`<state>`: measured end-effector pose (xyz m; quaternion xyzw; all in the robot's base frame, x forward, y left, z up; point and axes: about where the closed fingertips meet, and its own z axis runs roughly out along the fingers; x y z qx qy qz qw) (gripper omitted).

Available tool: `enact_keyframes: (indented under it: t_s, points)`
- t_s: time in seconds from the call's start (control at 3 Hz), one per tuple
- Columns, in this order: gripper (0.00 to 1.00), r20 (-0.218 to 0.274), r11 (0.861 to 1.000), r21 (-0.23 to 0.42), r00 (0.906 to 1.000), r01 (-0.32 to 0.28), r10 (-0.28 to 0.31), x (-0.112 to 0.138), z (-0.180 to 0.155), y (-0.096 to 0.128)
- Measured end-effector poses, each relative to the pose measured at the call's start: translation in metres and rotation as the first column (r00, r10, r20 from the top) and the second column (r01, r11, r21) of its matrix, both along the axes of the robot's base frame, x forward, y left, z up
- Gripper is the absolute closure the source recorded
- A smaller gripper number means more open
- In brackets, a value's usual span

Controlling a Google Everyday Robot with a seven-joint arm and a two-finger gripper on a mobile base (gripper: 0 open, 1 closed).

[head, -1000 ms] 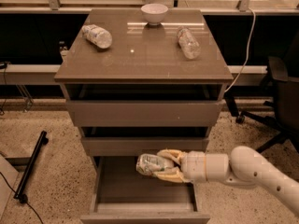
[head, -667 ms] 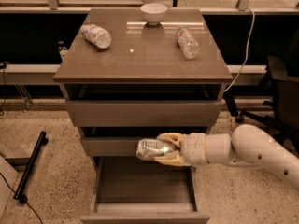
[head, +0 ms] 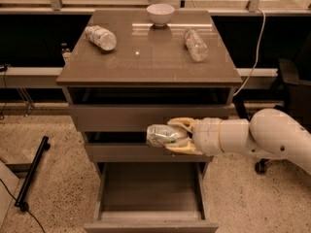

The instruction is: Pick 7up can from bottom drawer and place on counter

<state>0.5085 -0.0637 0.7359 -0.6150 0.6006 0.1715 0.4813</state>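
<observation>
Gripper [head: 171,136] clamped on the 7up can [head: 159,135], can held sideways in mid-air in front of the upper drawers [head: 116,119], above the pulled-out bottom drawer [head: 146,193] and below the counter [head: 146,57], which carries two lying plastic bottles [head: 101,37] [head: 196,44] and a white bowl [head: 160,13].

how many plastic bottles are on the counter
2. The left bottle lies on the counter's left side, the right bottle on its right side. The pincer holds the can above the open bottom drawer.
</observation>
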Motion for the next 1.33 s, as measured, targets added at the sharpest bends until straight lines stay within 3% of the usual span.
enact_keyframes:
  t_s: [0.33, 0.67, 1.0, 1.33]
  points:
    - [1.00, 0.058, 1.000, -0.026, 0.9982, 0.017, -0.015, 0.007, 0.029, -0.002]
    - [1.00, 0.058, 1.000, -0.026, 0.9982, 0.017, -0.015, 0.007, 0.029, -0.002]
    - [1.00, 0.119, 0.998, -0.063, 0.9929, 0.003, 0.004, 0.008, 0.048, 0.002]
    - [1.00, 0.238, 0.992, -0.123, 0.9706, -0.002, 0.032, 0.018, 0.095, -0.001]
